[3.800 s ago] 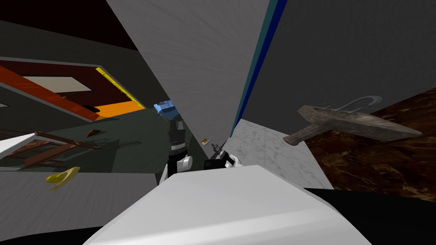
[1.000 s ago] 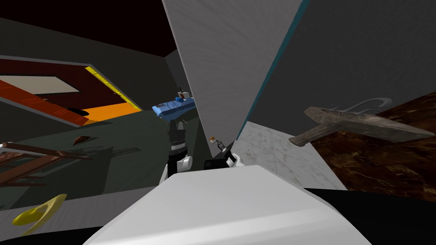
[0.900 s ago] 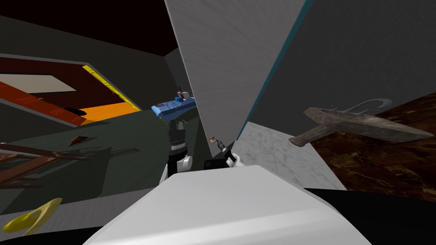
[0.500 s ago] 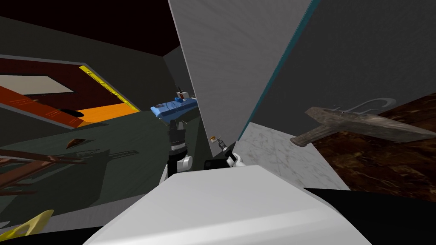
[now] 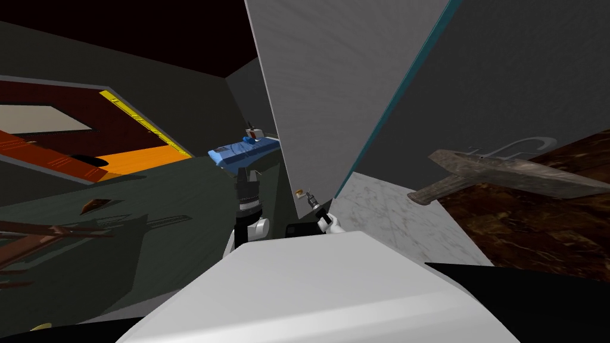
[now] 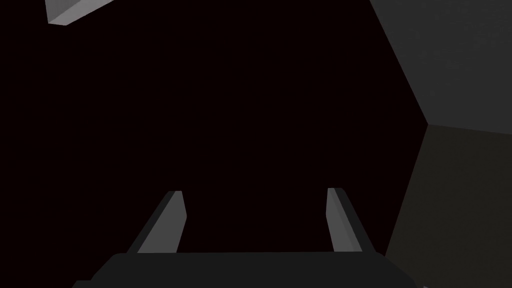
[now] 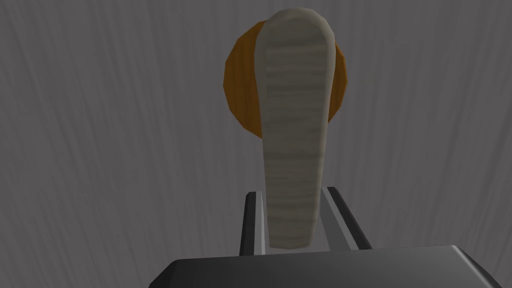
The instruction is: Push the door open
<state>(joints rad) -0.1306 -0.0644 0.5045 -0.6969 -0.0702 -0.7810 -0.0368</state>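
Two right fingers (image 7: 336,220) — pinching lever (image 7: 295,125), grey door (image 7: 100,150)

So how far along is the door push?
Done: the right gripper has its jaws shut on the beige lever handle. In hand: the grey door stands partly swung, a gap showing past its handle edge. To do: pushing it wider. The left gripper hangs open, idle.

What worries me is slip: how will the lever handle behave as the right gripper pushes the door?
The lever handle looks rigid, so it probably will not flex. Its rounded, smooth sides, pinched by the right gripper, may slip. It likely pivots at the orange rosette, and the grey door should swing.
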